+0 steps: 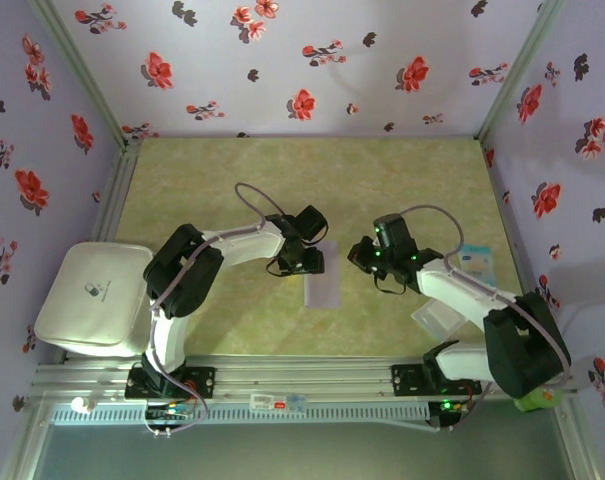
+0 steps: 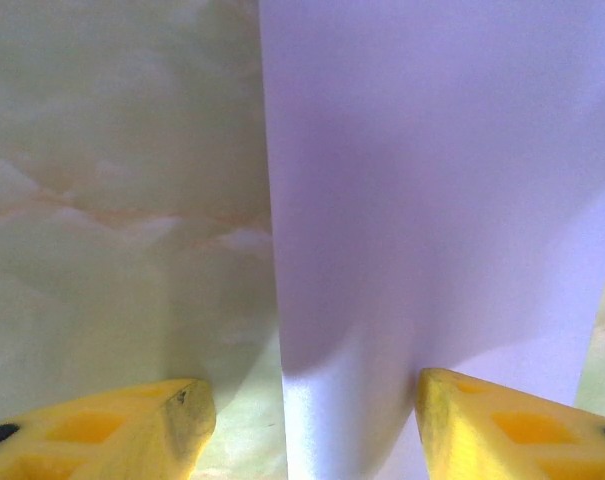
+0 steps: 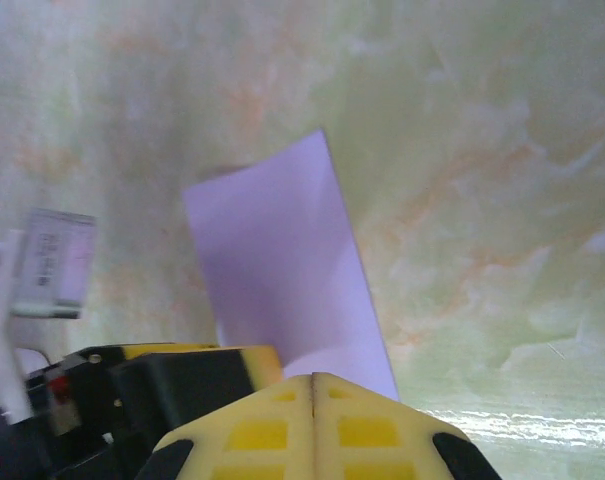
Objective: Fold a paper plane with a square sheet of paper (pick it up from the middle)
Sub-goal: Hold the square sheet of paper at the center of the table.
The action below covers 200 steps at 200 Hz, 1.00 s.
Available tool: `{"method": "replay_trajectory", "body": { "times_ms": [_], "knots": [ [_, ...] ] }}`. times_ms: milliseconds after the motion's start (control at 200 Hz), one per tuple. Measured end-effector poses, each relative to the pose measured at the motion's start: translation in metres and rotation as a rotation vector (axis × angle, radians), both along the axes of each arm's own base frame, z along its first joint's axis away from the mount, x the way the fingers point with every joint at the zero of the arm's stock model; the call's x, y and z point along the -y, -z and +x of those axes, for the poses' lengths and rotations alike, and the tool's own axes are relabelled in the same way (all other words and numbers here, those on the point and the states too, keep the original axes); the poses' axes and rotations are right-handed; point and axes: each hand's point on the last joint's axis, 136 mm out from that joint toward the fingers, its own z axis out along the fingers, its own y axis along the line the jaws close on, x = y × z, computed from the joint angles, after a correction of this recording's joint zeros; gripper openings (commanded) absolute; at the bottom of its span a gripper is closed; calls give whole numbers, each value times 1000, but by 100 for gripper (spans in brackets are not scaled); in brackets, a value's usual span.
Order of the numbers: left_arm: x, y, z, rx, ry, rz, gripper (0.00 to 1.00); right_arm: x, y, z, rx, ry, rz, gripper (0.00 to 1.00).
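I see the sheet of paper lying as a narrow rectangle on the table, between both arms. My left gripper is open over its edge. My right gripper is closed, with its tips in the air to the right of the paper.

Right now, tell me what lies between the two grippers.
The lavender paper lies on the table between the left gripper and right gripper, seen in the top view. In the left wrist view it runs between the open fingers.
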Motion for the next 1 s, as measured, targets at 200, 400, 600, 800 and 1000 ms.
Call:
{"method": "replay_trajectory", "body": {
  "times_ms": [200, 400, 600, 800, 1000],
  "knots": [
    [0, 0, 0, 0, 0, 0, 60, -7, 24, -5, -83, -40, -2, 0],
    [0, 0, 0, 0, 0, 0, 60, -23, 46, -13, -171, -102, 18, 0],
    [0, 0, 0, 0, 0, 0, 60, -39, 48, -7, -177, -139, 45, 0],
    [0, 0, 0, 0, 0, 0, 60, -45, 55, -8, -191, -163, 41, 0],
    [0, 0, 0, 0, 0, 0, 60, -45, 67, -11, -226, -168, 31, 0]
  ]
}}
